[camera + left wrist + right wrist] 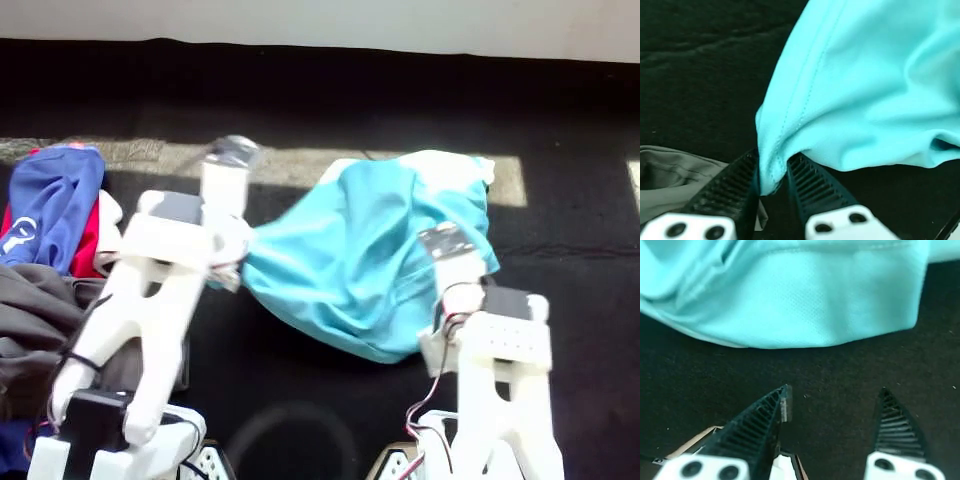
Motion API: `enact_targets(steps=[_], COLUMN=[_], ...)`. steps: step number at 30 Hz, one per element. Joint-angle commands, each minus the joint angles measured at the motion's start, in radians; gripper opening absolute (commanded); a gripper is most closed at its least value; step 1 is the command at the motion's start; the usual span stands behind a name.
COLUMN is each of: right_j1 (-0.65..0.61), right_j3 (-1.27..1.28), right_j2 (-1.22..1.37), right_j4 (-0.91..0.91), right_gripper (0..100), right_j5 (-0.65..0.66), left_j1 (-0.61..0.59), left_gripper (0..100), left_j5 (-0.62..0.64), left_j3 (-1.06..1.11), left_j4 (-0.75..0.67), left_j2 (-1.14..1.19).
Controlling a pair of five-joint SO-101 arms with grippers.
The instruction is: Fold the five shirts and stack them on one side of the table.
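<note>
**Turquoise shirt** (370, 250): lies crumpled near the middle of the black counter (570, 250), between the two arms. Its far edge crosses a sunlit strip (290, 165). It is unfolded, with loose ridges running across the cloth.

**Left gripper** (772, 170): positioned at the shirt's left end. Its fingers (730, 185) are clamped on a bunched, stitched edge of the turquoise fabric. The cloth is pinched between the ribbed inner faces and fans out from them toward the body of the shirt.

**Right gripper** (835, 392): held over bare counter just beside the shirt's near right edge. Its fingers (760, 420) stand wide apart, clear of the fabric.

**Left side of the counter:** a heap of garments lies beside the left arm.
- A blue shirt (50, 205) is on top at the far end.
- A red garment (88, 245) shows under the blue shirt's edge.
- A grey garment (35, 310) is bunched nearer the arm's base, and a fold of it lies close by the left fingers.
</note>
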Motion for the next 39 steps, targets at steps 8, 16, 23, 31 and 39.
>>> enact_targets(steps=[8,16,23,31,39], right_j1=[-0.071,-0.071,-0.070,-0.073,-0.088], right_j3=[-0.012,-0.420,-0.691,-0.802,-0.785], right_j2=[0.228,0.550,0.549,0.550,0.621], right_j4=[-0.346,-0.229,0.027,0.041,0.071], right_gripper=[26.3,31.8,32.5,32.5,32.5], right_j5=[0.008,-0.233,-0.241,-0.241,-0.241], left_j1=[-0.117,-0.117,-0.117,-0.117,-0.114], left_gripper=[1,1,1,1,1], left_j5=[-0.014,-0.012,-0.012,-0.012,-0.012], left_j3=[-0.065,-0.065,-0.067,-0.067,-0.067], left_j4=[0.002,0.002,0.002,-0.002,-0.035], left_j2=[0.028,0.031,0.028,0.028,0.028])
